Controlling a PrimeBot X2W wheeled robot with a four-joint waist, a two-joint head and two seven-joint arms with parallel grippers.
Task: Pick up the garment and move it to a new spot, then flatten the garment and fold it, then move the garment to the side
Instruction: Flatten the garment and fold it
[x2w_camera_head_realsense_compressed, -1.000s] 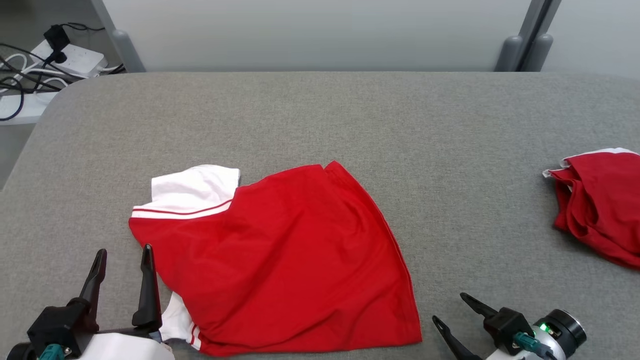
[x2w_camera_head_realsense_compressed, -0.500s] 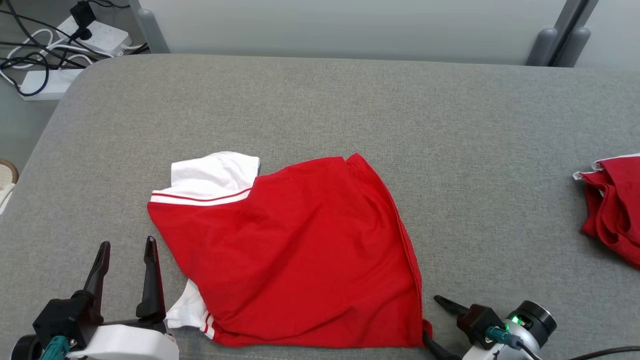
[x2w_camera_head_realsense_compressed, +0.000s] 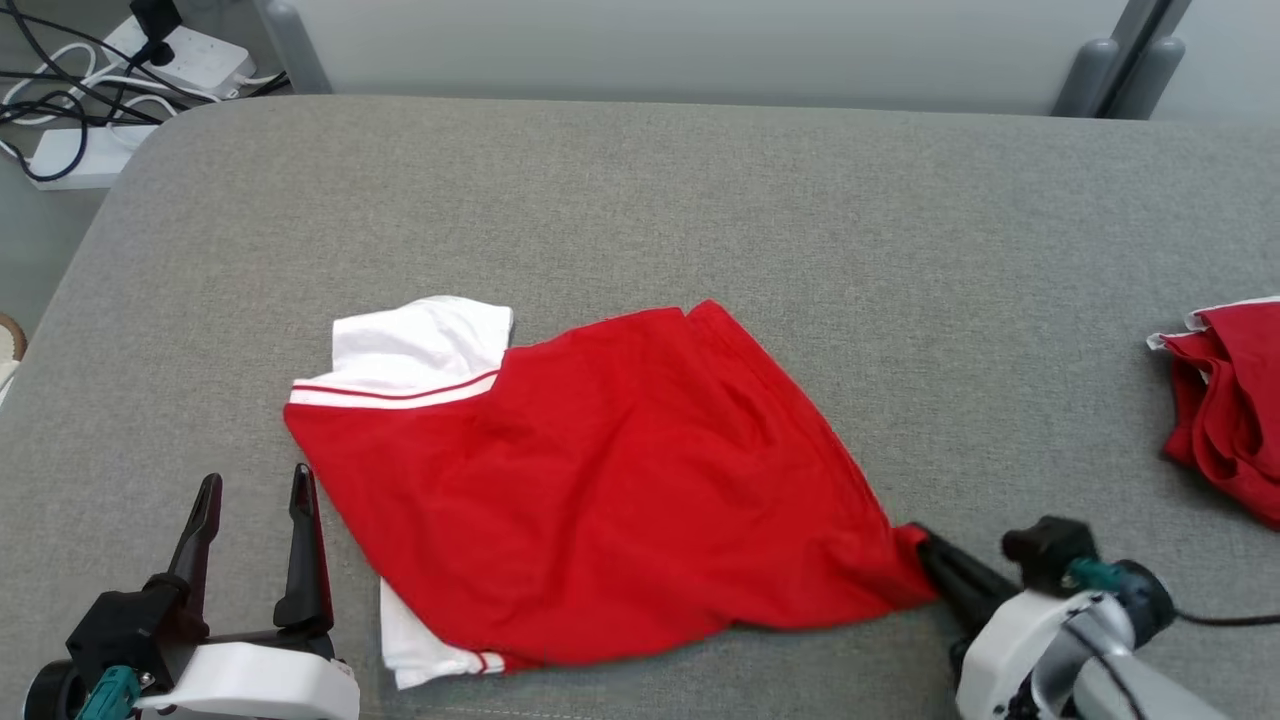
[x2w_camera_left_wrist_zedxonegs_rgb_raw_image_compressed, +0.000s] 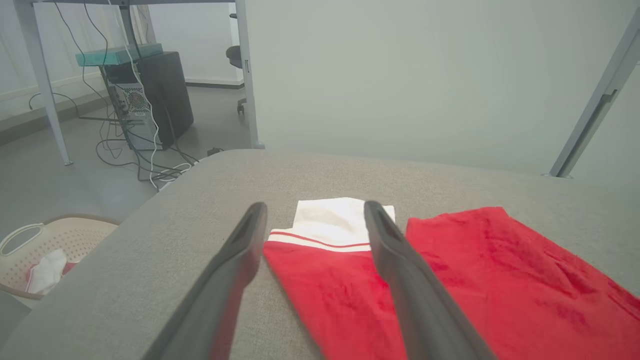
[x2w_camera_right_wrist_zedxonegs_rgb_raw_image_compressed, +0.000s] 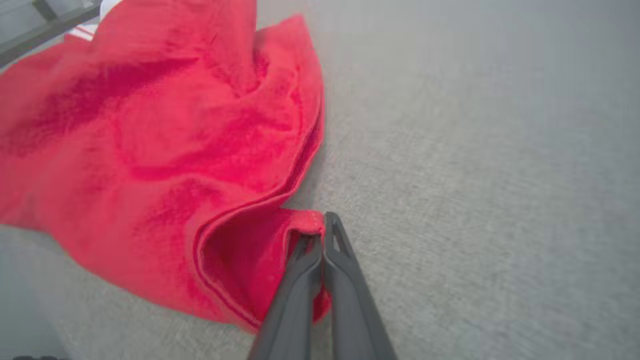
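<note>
Right wrist view: right pincer (x2w_camera_right_wrist_zedxonegs_rgb_raw_image_compressed: 320, 231) pinches a corner of the red shirt (x2w_camera_right_wrist_zedxonegs_rgb_raw_image_compressed: 150, 130) lying on the counter (x2w_camera_right_wrist_zedxonegs_rgb_raw_image_compressed: 475, 150); left pincer (x2w_camera_head_realsense_compressed: 255, 480), out of this view, hangs spread at the shirt's other end. Such a shallow bite could slip under drag.

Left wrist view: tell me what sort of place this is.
Probably a lab or office workroom: a computer tower with loose cables, a laundry basket beside the grey padded table, and a garment laid out on it.
</note>
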